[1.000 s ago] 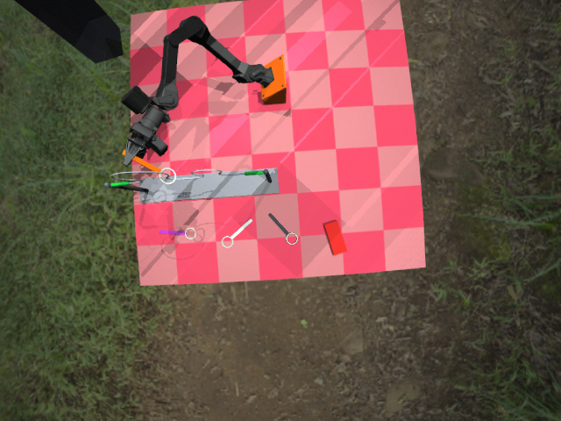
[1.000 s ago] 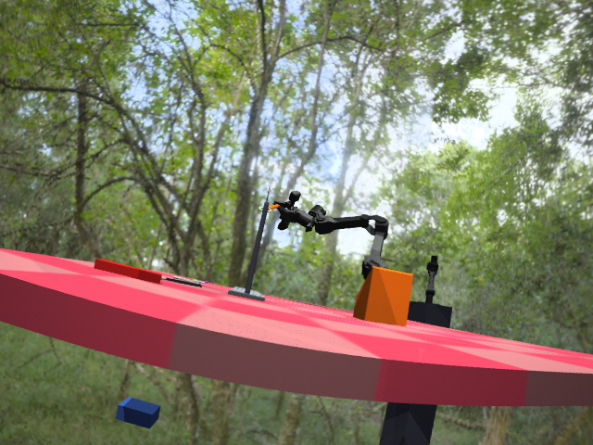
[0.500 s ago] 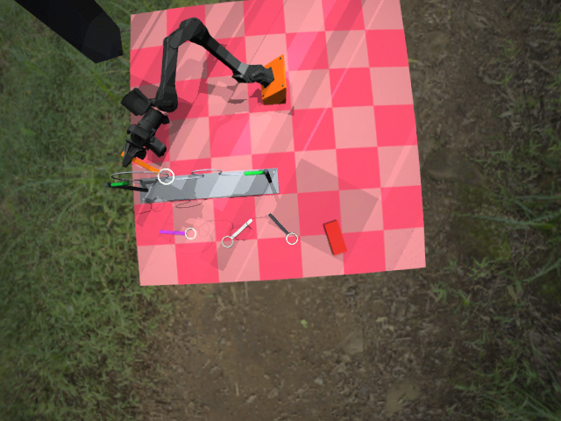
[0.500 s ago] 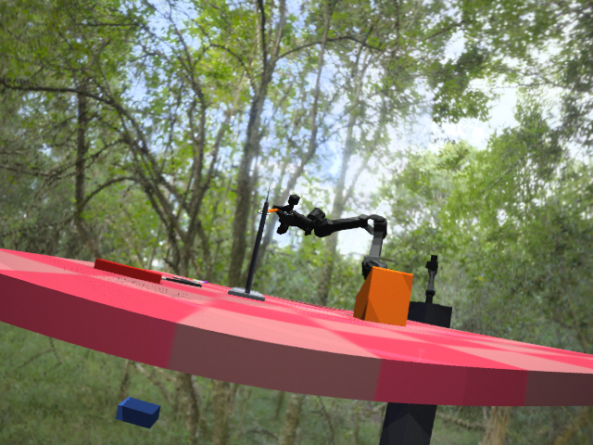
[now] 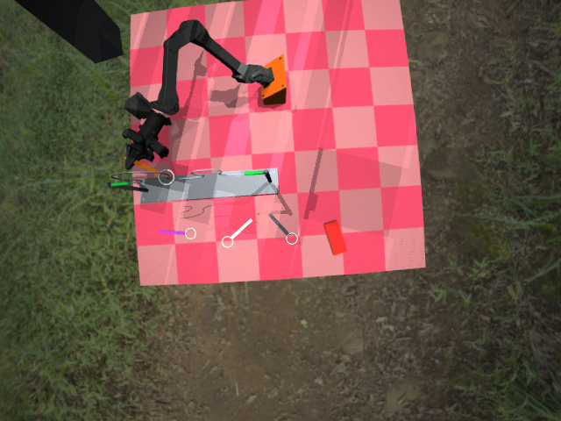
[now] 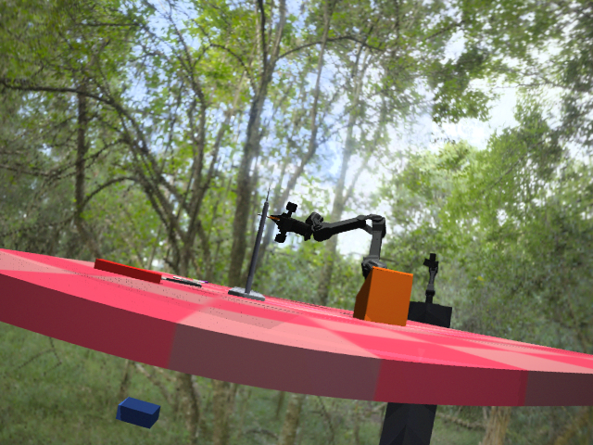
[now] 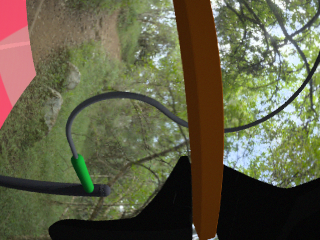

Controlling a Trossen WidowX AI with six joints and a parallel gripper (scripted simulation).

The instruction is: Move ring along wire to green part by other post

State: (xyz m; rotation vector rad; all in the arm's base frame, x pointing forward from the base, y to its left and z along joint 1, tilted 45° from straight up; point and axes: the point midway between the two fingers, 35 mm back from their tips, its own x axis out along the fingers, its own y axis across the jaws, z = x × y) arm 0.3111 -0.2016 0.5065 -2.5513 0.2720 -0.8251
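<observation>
The ring [image 5: 166, 176] with the orange handle [image 5: 147, 167] [image 7: 200, 87] sits around the wavy grey wire [image 5: 206, 171] [image 7: 120, 96], a little in from the left end of the grey base plate [image 5: 212, 188]. My gripper [image 5: 135, 161] [image 6: 276, 219] [image 7: 191, 162] is shut on the outer end of the handle, above the table's left edge. The left green part [image 5: 118, 183] [image 7: 83, 172] lies by the left post [image 5: 136, 187]. The right green part [image 5: 254, 172] is next to the right post [image 5: 268, 175]. In the wrist view the ring is out of sight.
Three other rings lie in front of the plate: purple-handled [image 5: 174, 231], white-handled [image 5: 238, 230], dark-handled [image 5: 280, 226]. A red block [image 5: 335, 237] [image 6: 126, 270] lies to the right. The arm stands on an orange block [image 5: 274, 82] [image 6: 383, 297]. A blue block [image 6: 137, 412] lies below the table.
</observation>
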